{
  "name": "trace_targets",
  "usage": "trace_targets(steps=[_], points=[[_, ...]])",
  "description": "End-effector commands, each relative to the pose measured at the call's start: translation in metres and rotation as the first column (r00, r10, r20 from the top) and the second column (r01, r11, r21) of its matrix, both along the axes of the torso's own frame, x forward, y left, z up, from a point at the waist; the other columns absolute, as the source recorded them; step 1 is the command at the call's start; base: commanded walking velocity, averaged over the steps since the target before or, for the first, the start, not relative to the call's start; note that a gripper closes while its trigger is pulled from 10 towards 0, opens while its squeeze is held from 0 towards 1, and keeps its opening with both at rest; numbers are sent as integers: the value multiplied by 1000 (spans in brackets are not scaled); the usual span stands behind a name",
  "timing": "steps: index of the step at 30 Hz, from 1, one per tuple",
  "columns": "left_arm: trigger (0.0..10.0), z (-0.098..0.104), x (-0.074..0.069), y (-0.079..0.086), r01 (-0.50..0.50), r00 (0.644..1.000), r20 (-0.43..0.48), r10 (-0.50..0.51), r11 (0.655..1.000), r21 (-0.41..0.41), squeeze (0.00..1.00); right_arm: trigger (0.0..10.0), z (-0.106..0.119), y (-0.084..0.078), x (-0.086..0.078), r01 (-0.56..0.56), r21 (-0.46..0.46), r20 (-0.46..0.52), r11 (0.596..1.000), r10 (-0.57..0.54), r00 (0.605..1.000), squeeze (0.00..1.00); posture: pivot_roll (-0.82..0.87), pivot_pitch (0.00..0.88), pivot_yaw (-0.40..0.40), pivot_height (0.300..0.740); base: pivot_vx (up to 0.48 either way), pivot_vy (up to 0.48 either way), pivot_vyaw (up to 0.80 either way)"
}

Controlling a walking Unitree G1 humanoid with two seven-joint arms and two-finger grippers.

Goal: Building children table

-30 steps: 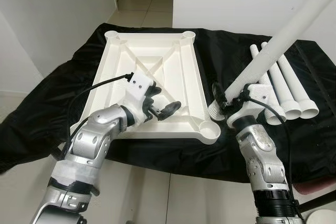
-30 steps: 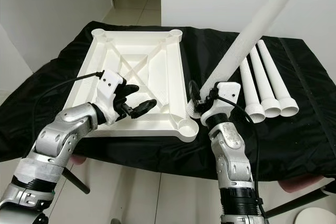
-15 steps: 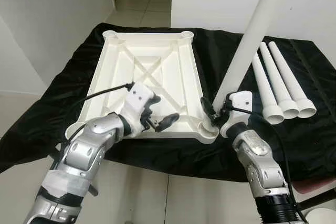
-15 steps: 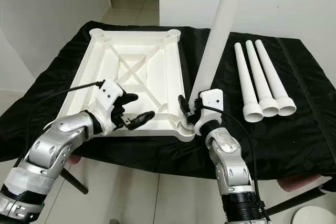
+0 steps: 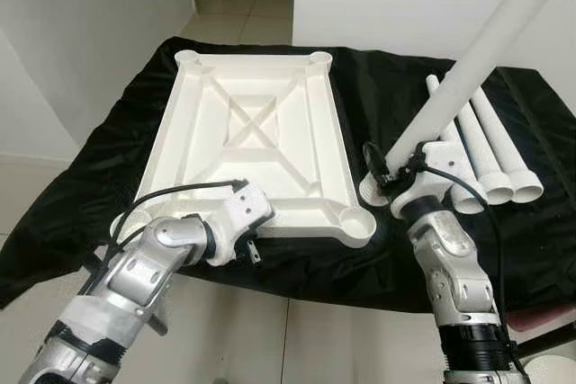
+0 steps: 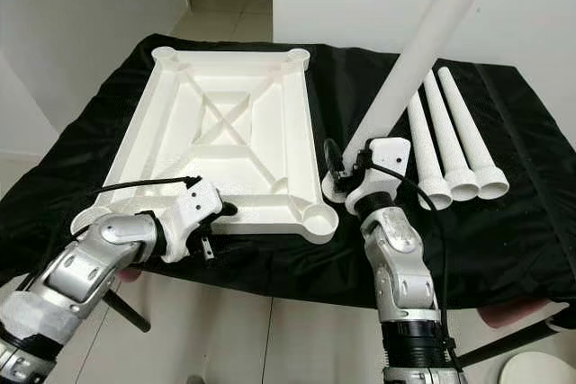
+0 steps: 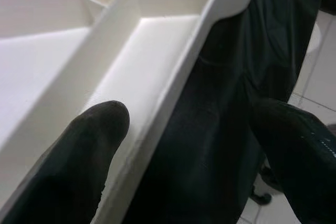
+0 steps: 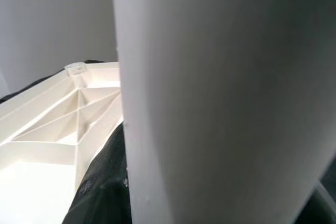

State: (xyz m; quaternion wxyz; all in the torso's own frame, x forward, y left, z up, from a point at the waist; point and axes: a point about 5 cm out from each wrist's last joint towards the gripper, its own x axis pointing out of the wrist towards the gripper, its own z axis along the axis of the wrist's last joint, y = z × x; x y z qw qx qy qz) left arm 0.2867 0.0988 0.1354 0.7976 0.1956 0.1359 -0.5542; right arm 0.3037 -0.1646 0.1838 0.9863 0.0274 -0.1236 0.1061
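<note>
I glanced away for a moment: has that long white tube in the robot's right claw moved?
Yes. Half a second ago the table leg stood nearly upright with its foot at the tabletop's near right corner socket; now it leans right, its foot beside that corner, held by the right gripper.

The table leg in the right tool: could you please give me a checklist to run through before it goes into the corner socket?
1. Right tool shut on the table leg: ok.
2. Leg's threaded end over the near right socket of the tabletop: not ok, beside it.
3. Leg upright: not ok, tilted.
4. Left tool astride the tabletop's near rim, open: ok.
5. Socket unblocked: ok.
6. Three spare legs apart: ok.
</note>
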Motion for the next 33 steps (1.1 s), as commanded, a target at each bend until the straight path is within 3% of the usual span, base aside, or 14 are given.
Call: trace_targets(steps=[1, 7, 10, 11, 26, 28, 29, 33], points=[[10000, -1, 9, 0, -78, 996, 44, 76, 997, 30, 0, 10000, 1, 1, -1, 4, -4, 6, 1000, -4, 1000, 0, -24, 55, 13, 740, 0, 0, 0], [10000, -2, 28, -1, -185, 982, 39, 183, 982, 34, 0, 10000, 0, 3, 0, 10, -11, 6, 1000, -10, 1000, 0, -31, 43, 22, 740, 0, 0, 0], [9922, -3, 31, 0, -199, 980, 31, 198, 980, 32, 0, 10000, 0, 2, 0, 14, -11, 7, 1000, -14, 1000, 0, -31, 43, 22, 740, 0, 0, 0], [0, -3, 34, 0, -214, 977, 19, 213, 977, 22, 0, 10000, 1, 2, 1, 18, -13, 9, 1000, -18, 1000, 0, -33, 41, 28, 740, 0, 0, 0], [0, -4, 32, -13, -148, 989, 17, 147, 989, 13, 0, 10000, -1, 0, 2, 36, -21, 5, 999, -36, 999, 0, -35, 50, 32, 740, 0, 0, 0], [0, -4, 30, -21, -123, 992, 24, 123, 992, 3, 0, 10000, 0, 0, 2, 36, -22, 5, 999, -36, 999, 0, -34, 49, 31, 740, 0, 0, 0], [0, -3, 24, -38, -65, 997, 40, 66, 998, -11, 0, 10000, 0, 0, 3, 36, -24, 5, 999, -35, 999, 0, -33, 48, 30, 740, 0, 0, 0], [0, -2, 20, -49, -36, 998, 40, 37, 999, -30, 0, 10000, -1, 0, 3, 34, -24, 4, 999, -34, 999, 0, -35, 42, 33, 740, 0, 0, 0]])
